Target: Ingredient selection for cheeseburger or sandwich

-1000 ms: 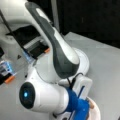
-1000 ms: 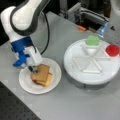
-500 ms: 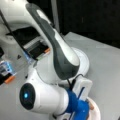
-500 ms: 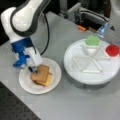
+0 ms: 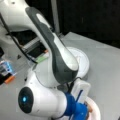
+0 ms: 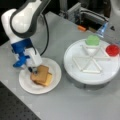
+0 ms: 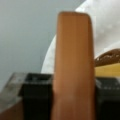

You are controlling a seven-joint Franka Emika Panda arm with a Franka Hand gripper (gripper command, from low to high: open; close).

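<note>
**Toast Edge-On Between Fingers Over Small Plate**

In a front view: gripper (image 6: 32, 70) low at one sandwich stack (image 6: 41, 75) on small plate (image 6: 40, 88); one green piece (image 6: 92, 40), one red disc (image 6: 112, 49) on round tray (image 6: 90, 75). Elsewhere: arm (image 5: 53, 62) blocking desk (image 5: 107, 65). Wrist view: fingers (image 7: 37, 100) clamped on one toast square (image 7: 73, 67), yellow cheese (image 7: 107, 70) beside.

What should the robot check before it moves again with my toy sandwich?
1. Toast gripped: ok. The wrist view shows the toast squeezed between the black fingers.
2. Gripper over the plate: ok. The gripper is at the small plate's left side.
3. Cheese in the stack: ok. The yellow cheese peeks out under the toast.
4. Patty in the stack: ok. The brown patty shows above the cheese.
5. Toast lying flat: no.
6. Unwanted pieces kept out: ok. The green piece and red disc sit on the round tray.
</note>
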